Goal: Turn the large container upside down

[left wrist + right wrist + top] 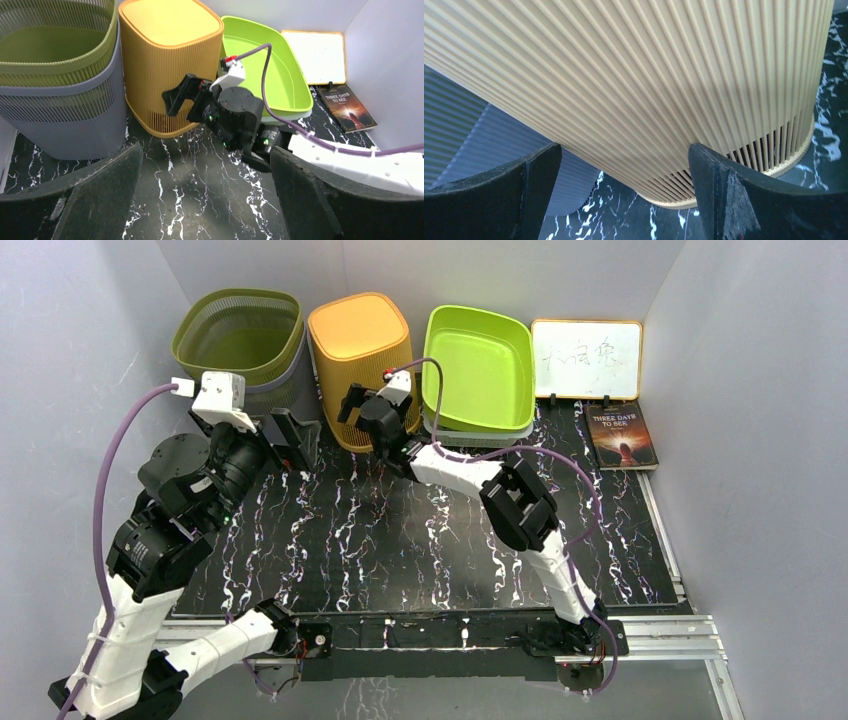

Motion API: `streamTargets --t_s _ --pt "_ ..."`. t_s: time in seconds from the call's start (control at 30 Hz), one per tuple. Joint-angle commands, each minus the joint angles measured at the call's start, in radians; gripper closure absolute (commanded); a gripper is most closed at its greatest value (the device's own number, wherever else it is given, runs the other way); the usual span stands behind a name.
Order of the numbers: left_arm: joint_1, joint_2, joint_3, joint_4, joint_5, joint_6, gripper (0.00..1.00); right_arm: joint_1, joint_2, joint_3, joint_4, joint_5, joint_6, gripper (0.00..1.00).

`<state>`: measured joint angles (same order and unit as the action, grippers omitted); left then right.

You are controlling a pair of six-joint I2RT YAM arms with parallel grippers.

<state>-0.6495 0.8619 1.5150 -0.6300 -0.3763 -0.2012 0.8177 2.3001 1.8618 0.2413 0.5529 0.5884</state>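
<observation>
Top external shows me the orange container standing closed-end up at the back (between grey basket and green tray). My right gripper faces its ribbed wall, jaws apart; left gripper likewise.

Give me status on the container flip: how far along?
Done, apparently: the orange container stands closed base up, slotted rim on the table. In hand: nothing; the right gripper is open, facing its wall, and the left gripper is open and empty. Left: likely only backing the arms away.
</observation>
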Motion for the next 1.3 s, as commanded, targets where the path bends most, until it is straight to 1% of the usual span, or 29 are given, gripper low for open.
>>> streamTargets --t_s 0.0,0.2,0.4,0.47,0.5,0.7,0.93,1.07,1.17,1.27 --pt "0.001 0.008 -0.025 0.034 0.015 0.009 0.02 -0.057 0.061 0.135 0.081 -0.095 -0.112 0.02" --pt "0.001 0.024 -0.032 0.038 0.011 0.016 0.02 -0.112 0.135 0.219 0.101 -0.167 -0.172 0.02" --pt "0.001 0.025 -0.057 0.053 0.002 0.017 0.02 -0.165 0.220 0.348 0.060 -0.241 -0.203 0.02" --pt "0.000 0.033 -0.057 0.053 -0.011 0.023 0.02 -0.178 0.215 0.355 0.040 -0.272 -0.197 0.02" --pt "0.000 0.040 -0.054 0.051 -0.018 0.026 0.02 -0.179 0.199 0.333 0.041 -0.281 -0.197 0.02" --pt "0.001 0.051 -0.053 0.075 -0.026 0.030 0.02 -0.176 0.000 0.030 0.147 -0.319 -0.181 0.02" --pt "0.001 0.072 -0.086 0.080 -0.035 0.033 0.02 -0.156 -0.192 -0.236 0.198 -0.296 -0.223 0.02" --pt "0.001 0.108 -0.060 0.083 -0.064 0.053 0.02 -0.139 -0.324 -0.374 0.203 -0.285 -0.233 0.02" --pt "0.001 0.153 -0.020 0.080 -0.136 0.103 0.02 -0.115 -0.421 -0.454 0.199 -0.286 -0.259 0.02" --pt "0.001 0.214 0.021 0.102 -0.195 0.172 0.02 -0.104 -0.496 -0.475 0.117 -0.316 -0.269 0.02"
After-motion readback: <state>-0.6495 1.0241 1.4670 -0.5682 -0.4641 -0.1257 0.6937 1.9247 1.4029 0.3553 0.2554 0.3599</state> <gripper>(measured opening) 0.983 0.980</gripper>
